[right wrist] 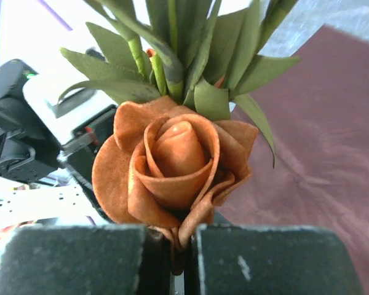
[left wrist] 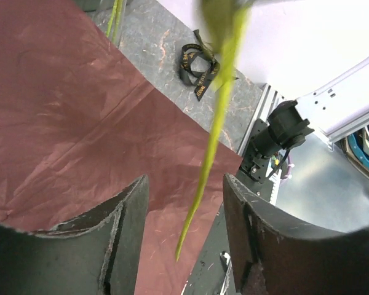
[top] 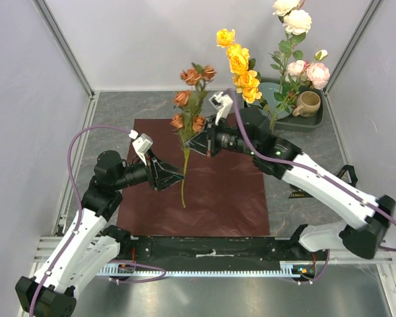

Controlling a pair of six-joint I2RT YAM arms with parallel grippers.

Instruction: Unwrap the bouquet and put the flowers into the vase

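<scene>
The maroon wrapping paper (top: pixel 211 185) lies spread flat on the table, and the black ribbon (left wrist: pixel 197 61) lies loose beside it. A stem of rust-brown flowers (top: pixel 191 99) stands upright over the paper. My right gripper (top: pixel 198 142) is shut on it just under a rust bloom (right wrist: pixel 172 166), whose base is pinched between the fingers (right wrist: pixel 183 239). The stem's lower end (left wrist: pixel 206 166) hangs free between the spread fingers of my open left gripper (left wrist: pixel 186 184), touching neither. Yellow roses (top: pixel 241 66) and white and pink roses (top: pixel 297 39) stand upright at the back right. The vase is partly hidden behind my right arm.
A dark tray (top: pixel 317 122) at the back right holds a beige mug (top: pixel 308 104). The ribbon (top: pixel 296 194) lies right of the paper near my right forearm. Grey walls and metal frame rails close in the table on three sides.
</scene>
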